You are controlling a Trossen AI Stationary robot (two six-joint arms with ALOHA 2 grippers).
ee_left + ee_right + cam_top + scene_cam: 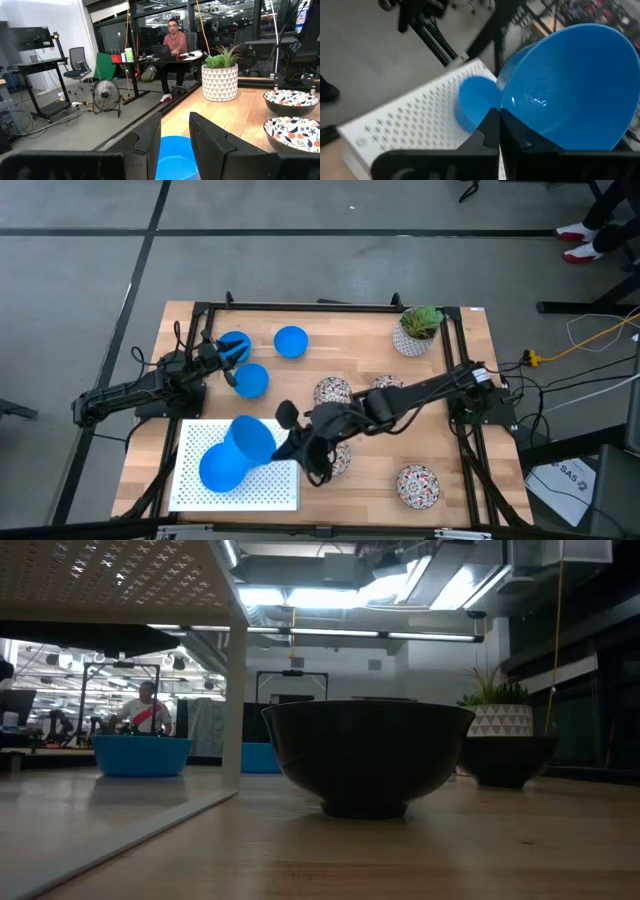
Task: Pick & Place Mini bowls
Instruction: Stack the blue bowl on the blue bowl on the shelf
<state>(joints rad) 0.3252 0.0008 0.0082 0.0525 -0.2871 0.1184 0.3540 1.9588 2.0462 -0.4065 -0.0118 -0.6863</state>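
Observation:
My right gripper [287,446] is shut on a bright blue mini bowl [250,439], held above a white perforated board [270,485] at the table's near left. A second blue bowl [219,468] sits on its base on that board. Three more blue bowls [291,341] stand on the table at the far left. Several white floral bowls [333,391] stand mid-table and near right. My left gripper [175,135] waits open at the left edge. One blue bowl [172,155] shows beyond its gap. My right gripper pinches the blue bowl's rim [501,106] between its two fingers, one finger inside the bowl and one outside. It comes nearly level from the table's right. The bowl is lifted clear of the board and tilted on its side, its hollow facing back toward the wrist.
A white pot with a green plant [418,330] stands at the far right corner. The white board stands raised on a leg [234,710] in the low view. A person sits at a desk [174,40] beyond the table. Bare wood shows at the table's right middle.

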